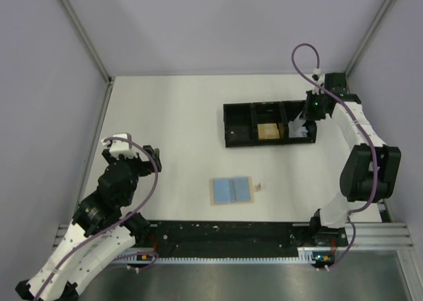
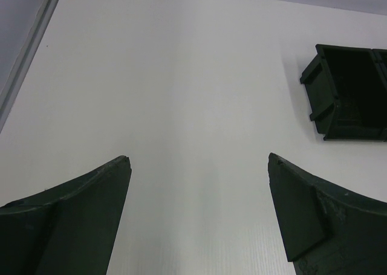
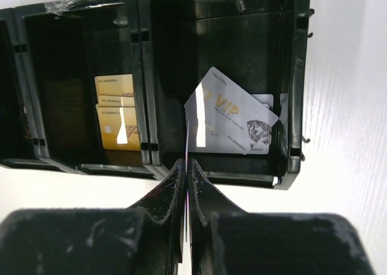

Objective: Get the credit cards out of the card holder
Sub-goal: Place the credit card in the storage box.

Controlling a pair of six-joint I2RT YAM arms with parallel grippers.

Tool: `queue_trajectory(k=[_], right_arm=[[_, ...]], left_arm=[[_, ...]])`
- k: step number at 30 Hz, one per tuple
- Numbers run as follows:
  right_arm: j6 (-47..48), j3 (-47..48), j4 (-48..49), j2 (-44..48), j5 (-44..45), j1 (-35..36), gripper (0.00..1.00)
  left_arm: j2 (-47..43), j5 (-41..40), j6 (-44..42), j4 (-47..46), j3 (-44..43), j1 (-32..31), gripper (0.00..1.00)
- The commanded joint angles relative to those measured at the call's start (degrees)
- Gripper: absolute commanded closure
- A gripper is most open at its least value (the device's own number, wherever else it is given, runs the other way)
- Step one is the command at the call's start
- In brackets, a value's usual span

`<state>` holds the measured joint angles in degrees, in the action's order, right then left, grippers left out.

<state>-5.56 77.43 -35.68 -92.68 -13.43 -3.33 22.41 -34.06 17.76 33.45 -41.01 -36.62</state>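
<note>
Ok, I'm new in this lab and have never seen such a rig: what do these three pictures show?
Two robot arms stand at a white table. One picture looks down from above; the other two come from a camera on each wrist. The left gripper is open, empty. The right gripper is shut on what looks like a thin card, edge-on, over a black three-compartment tray holding a silver VIP card and gold cards. A tan bi-fold card holder with blue-grey panels lies open on the table.
</note>
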Motion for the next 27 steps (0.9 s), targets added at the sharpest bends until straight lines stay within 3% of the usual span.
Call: queue_trajectory(k=[1,6,18,23,27], right_arm=[[0.56,1.15,5.61,-2.85,-1.86,-0.53,1.00],[-0.68,-0.26,11.07,-5.83,-5.90,-0.62,1.00],[-0.24,-2.72,12.57,-11.90,-6.87,-1.15,0.99],[-0.50,-2.98,12.30,-9.54,-3.28,-1.15,0.68],[-0.68,-3.16,11.52,-4.45,0.32,-1.15,0.52]], left_arm=[[-0.18,0.14,-1.06,-2.43,0.32,0.41,0.02],[0.26,0.05,-1.15,-2.43,0.32,0.67,0.02],[1.14,1.19,-1.41,-2.87,0.32,1.38,0.02],[1.67,2.51,-1.50,-3.04,0.41,1.73,0.02],[1.84,3.48,-1.59,-3.39,0.41,2.08,0.02]])
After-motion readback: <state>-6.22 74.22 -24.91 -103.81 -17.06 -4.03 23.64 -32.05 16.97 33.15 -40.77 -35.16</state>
